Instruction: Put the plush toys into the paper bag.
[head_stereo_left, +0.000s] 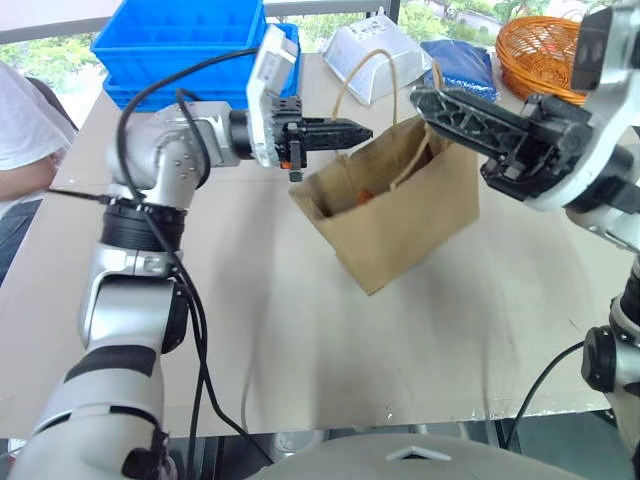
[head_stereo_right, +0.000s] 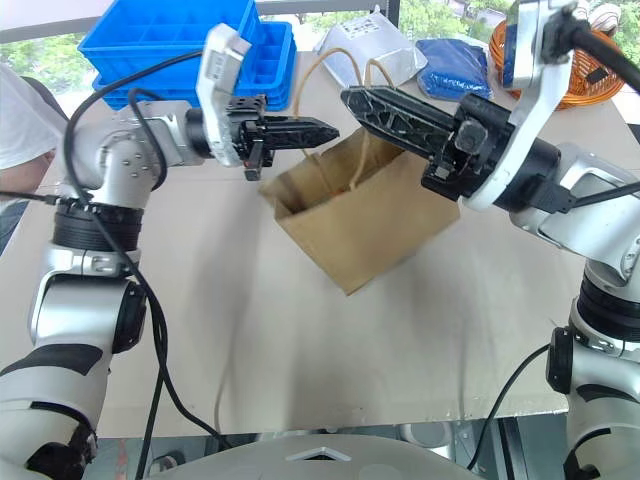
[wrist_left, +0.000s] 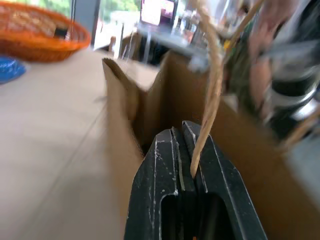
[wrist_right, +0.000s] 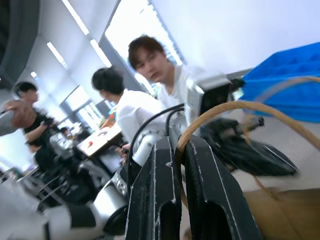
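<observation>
Left gripper (head_stereo_left: 362, 130) is clamped on one twine handle (wrist_left: 210, 100) of the paper bag (head_stereo_left: 395, 205); wrist view shows the cord pinched between its two black fingers (wrist_left: 160, 165), jaws fully closed around it. Right gripper (head_stereo_right: 348, 97) is likewise closed on the other twine handle (wrist_right: 220, 111), cord running through the narrow slot between its fingers (wrist_right: 150, 190). Landmark = the bag: it hangs tilted between the two grippers, mouth up and facing the left gripper, lower corner pointing down at the table (head_stereo_left: 300, 340), with its shadow on the table just below. Left gripper comes in level at the bag's open rim from the robot's left; right gripper reaches over the bag's top edge from the robot's right. Inside the bag mouth a small patch of orange-red (head_stereo_left: 365, 196) shows, most likely part of a plush toy; can't tell which one, and can't confirm the second. Past the bag, on the far side of the table: a grey-white plastic pouch (head_stereo_left: 372, 52) directly behind it, a dark blue bag (head_stereo_left: 458, 62) behind it toward the robot's right, an orange wicker basket (head_stereo_left: 540, 50) further right at the table's corner, and a blue plastic crate (head_stereo_left: 180, 45) behind it toward the robot's left. A person's white sleeve (head_stereo_left: 22, 110) sits at the table edge, well left of the bag. Right wrist view shows several people (wrist_right: 135, 107) in the room behind the left arm.
</observation>
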